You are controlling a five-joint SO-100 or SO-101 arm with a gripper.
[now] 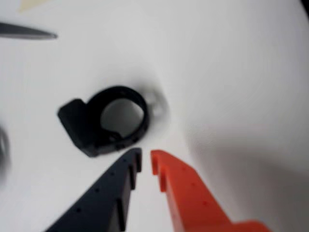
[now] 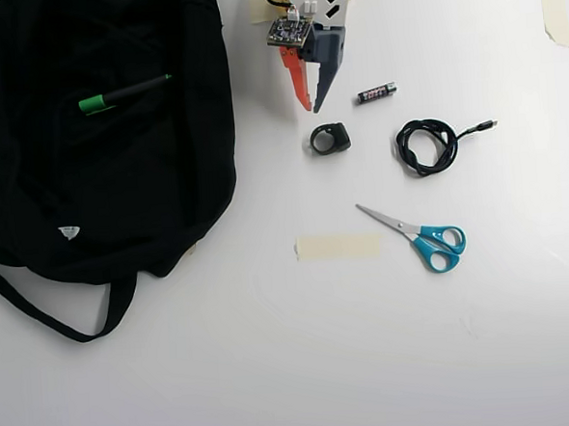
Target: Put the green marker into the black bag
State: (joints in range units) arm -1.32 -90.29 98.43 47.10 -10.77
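Wrist view soft all over: black ring part (image 1: 108, 121) blurred, scissor tip (image 1: 29, 32) cut off at left edge, grey smear (image 1: 3, 150) at left edge unidentifiable. Gripper (image 1: 146, 159) fingers cropped at bottom edge. Overhead: black bag (image 2: 109, 185) clipped at top and left edges, arm base cut at top, print on battery (image 2: 377, 92) too small to read.

Overhead looks straight down; blurry wrist view perhaps close.
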